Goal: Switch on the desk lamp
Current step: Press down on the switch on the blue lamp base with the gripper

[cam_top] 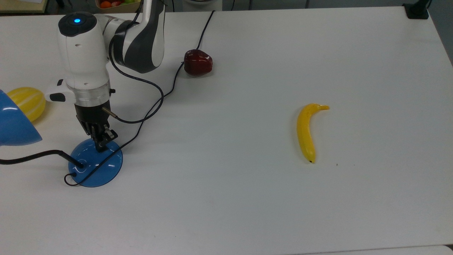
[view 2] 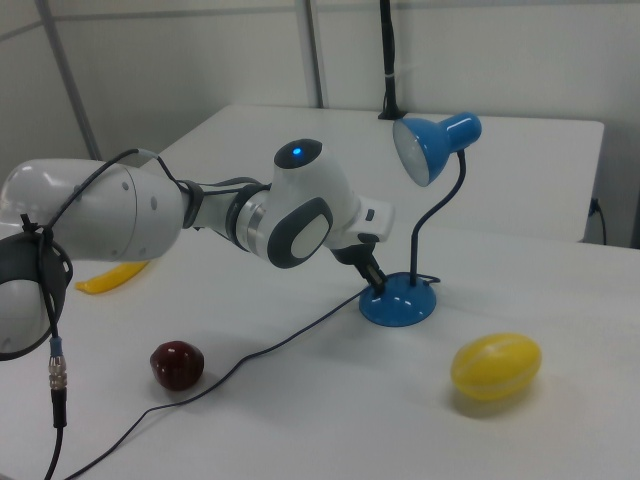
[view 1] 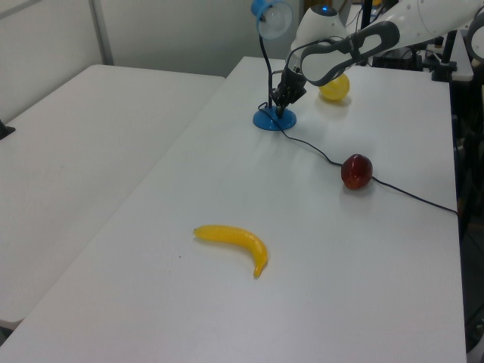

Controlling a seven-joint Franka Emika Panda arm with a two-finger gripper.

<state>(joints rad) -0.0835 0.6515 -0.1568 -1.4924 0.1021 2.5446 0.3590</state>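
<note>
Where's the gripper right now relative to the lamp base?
In the top view the gripper is down on the upper edge of the blue lamp base, at the table's left side, with the yellow melon farther left.

Even bright light from overhead on my white table (cam_top: 247, 198); no dark corners. Shadows soft and short: faint one beside banana (cam_top: 306, 131), another beside apple (cam_top: 198, 62). White glare streaks on lamp (cam_top: 95, 166) base and on shade above it; shine on apple too. My arm's white shell near lamp slightly washed out. Top view mildly grainy, focus fair throughout.
</note>
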